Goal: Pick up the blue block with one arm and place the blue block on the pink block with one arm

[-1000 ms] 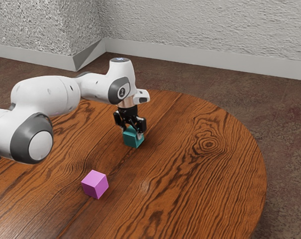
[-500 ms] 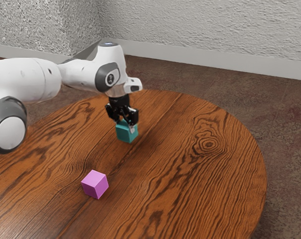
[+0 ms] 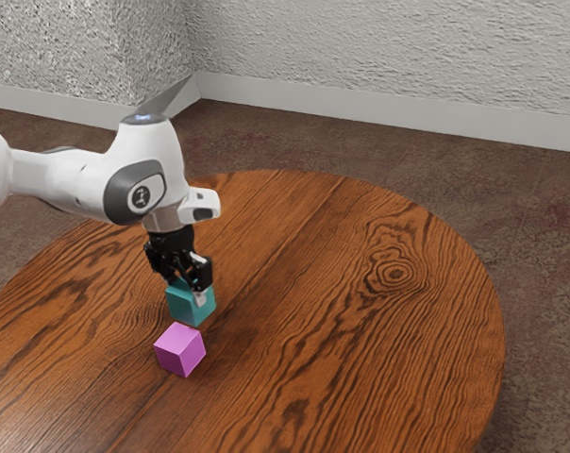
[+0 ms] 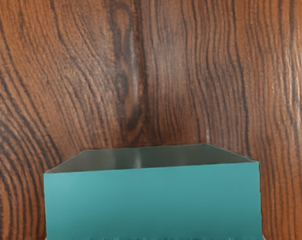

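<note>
My black two-finger gripper (image 3: 192, 281) is closed on the blue block (image 3: 190, 304), a small teal cube pinched by its upper part on two opposite side faces and hanging clear of the round wooden table (image 3: 379, 283). In the wrist view the blue block (image 4: 152, 200) sits directly under my hand, with wood grain beyond it. The pink block (image 3: 179, 349) rests on the table just below my gripper, slightly toward the exterior view's left. I judge the cube rigid, light and smooth-sided, so it may slip; holding its flat sides leaves the bottom face free to land squarely.
</note>
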Robot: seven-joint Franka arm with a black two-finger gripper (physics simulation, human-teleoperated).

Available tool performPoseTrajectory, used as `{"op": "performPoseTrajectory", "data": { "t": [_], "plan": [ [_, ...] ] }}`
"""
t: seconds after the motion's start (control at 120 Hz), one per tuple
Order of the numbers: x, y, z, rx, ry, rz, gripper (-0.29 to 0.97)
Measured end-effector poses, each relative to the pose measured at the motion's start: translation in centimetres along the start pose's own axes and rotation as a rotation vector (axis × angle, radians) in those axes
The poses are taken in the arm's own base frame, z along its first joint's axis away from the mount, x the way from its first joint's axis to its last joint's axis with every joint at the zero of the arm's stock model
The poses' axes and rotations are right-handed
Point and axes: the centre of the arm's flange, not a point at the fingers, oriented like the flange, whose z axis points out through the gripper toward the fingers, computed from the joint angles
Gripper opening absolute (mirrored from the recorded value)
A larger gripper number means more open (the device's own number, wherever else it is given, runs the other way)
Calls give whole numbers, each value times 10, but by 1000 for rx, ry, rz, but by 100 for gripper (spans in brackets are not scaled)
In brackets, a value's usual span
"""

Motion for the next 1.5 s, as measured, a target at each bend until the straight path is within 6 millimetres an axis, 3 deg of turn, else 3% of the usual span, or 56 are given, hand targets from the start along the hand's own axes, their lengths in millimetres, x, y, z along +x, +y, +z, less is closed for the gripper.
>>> {"op": "performPoseTrajectory", "data": {
  "t": [0.192,0.467,0.858,1.05,1.117,1.233,1.5],
  "plan": [
    [-33,-1,3,7,25,-7,36],
    [-55,-6,7,12,45,-21,36],
    [-56,-6,15,15,50,-24,36],
    [-55,-4,13,10,55,-19,54],
    [-54,-1,3,13,72,-12,58],
    [-56,13,-36,27,132,19,62],
    [-60,15,-46,29,130,24,66]
  ]
}}
